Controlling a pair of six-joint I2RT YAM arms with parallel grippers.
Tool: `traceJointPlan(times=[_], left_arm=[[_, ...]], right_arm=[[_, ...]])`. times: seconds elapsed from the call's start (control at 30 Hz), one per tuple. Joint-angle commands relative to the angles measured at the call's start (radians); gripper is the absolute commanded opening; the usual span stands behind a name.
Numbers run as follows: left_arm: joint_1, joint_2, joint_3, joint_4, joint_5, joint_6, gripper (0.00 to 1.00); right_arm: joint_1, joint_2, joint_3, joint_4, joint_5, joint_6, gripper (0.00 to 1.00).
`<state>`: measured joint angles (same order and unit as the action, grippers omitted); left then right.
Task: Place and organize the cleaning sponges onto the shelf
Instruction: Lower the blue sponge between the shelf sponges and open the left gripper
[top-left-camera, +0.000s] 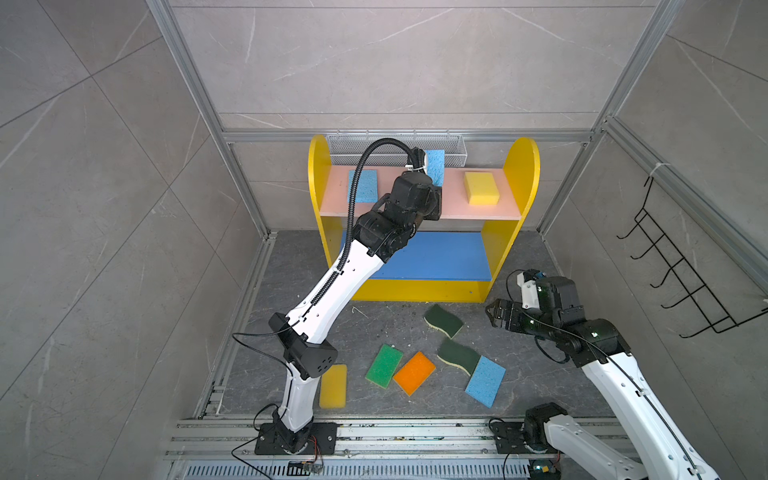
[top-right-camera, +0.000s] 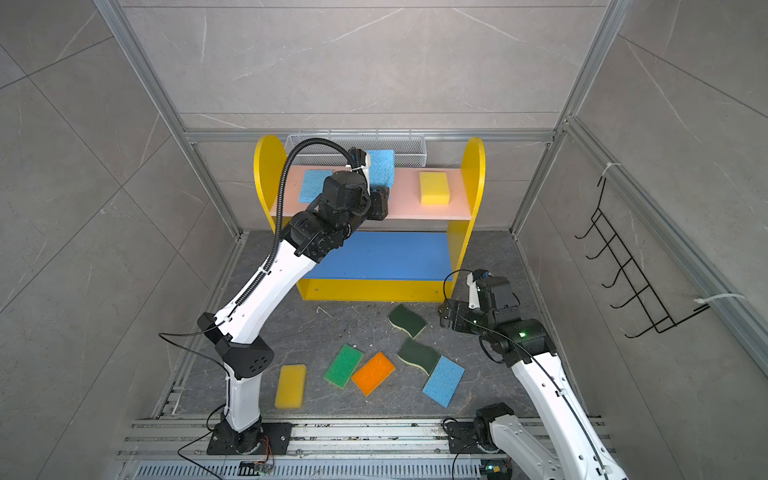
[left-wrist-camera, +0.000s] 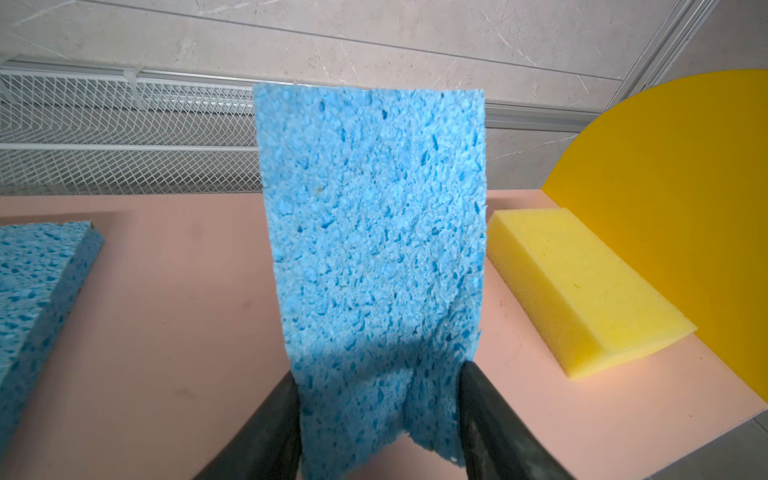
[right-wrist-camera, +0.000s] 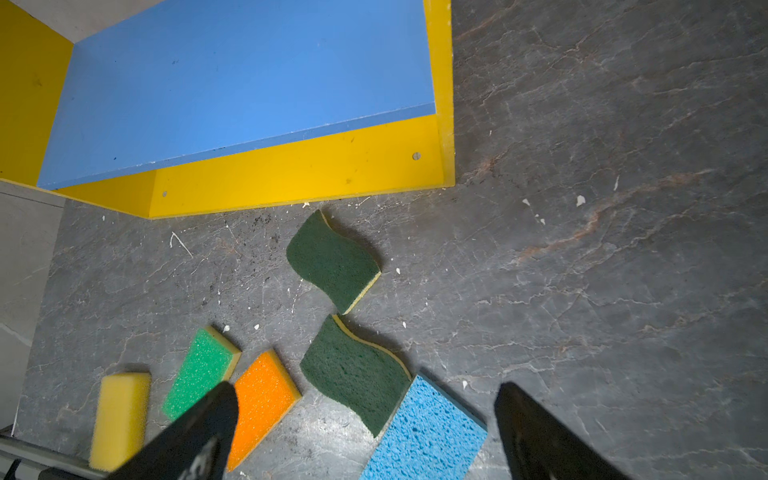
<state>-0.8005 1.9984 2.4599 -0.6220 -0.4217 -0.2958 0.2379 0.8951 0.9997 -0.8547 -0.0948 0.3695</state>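
Holding a light blue sponge (left-wrist-camera: 374, 216) by one short end, the left gripper (left-wrist-camera: 378, 372) sits over the pink upper board (left-wrist-camera: 166, 311) of the shelf (top-left-camera: 525, 166), upper centre of both top views. Jaws are pinched on the sponge, foam creased between the fingers (left-wrist-camera: 266, 432).

Key relation: the held sponge's long axis runs straight out from the jaws toward the back wall and the mesh basket (left-wrist-camera: 124, 137). That is the same front-to-back heading as the two already on the board. Those are a second blue sponge (top-left-camera: 363, 185) to the left in the frame and a yellow sponge (top-left-camera: 482, 188) to the right. The held one lies between them, over the bare gap, apart from both. Its far end looks raised off the board; whether the near end touches, cannot tell.

Judgement: next move is lower and let go into that gap, no turn needed. Left arm is the only one near.

Right gripper (right-wrist-camera: 368, 392), jaws wide apart and empty, hovers at lower right of the top views. Below it on the floor lie the dark-green wavy sponges (right-wrist-camera: 332, 262), blue floor sponge (right-wrist-camera: 428, 432), orange sponge (right-wrist-camera: 262, 399), green sponge (right-wrist-camera: 199, 370) and yellow floor sponge (right-wrist-camera: 120, 415). Six not yet shelved.
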Motion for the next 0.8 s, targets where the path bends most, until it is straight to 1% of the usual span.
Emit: traceJointPlan(times=[0.0, 0.27, 0.4, 0.57, 0.73, 0.77], left_arm=[[-0.002, 0.0, 0.008, 0.054, -0.025, -0.038, 0.6], [-0.002, -0.003, -0.008, 0.013, -0.04, -0.07, 0.63], [-0.001, 0.0, -0.016, -0.004, -0.043, -0.068, 0.67], [-0.002, 0.003, -0.031, -0.017, -0.035, -0.074, 0.69], [-0.001, 0.011, -0.034, -0.041, -0.046, -0.082, 0.72], [0.0, 0.014, -0.033, -0.045, -0.069, -0.084, 0.72]], right_arm=[[-0.003, 0.005, 0.02, 0.017, -0.015, -0.021, 0.99], [-0.003, 0.004, 0.01, 0.022, -0.027, -0.017, 0.99], [-0.003, 0.004, 0.011, 0.023, -0.035, -0.014, 0.99], [-0.003, 0.005, 0.011, 0.025, -0.04, -0.01, 0.99], [-0.003, 0.004, 0.01, 0.025, -0.045, -0.006, 0.99], [-0.003, 0.004, 0.01, 0.025, -0.046, -0.005, 0.99]])
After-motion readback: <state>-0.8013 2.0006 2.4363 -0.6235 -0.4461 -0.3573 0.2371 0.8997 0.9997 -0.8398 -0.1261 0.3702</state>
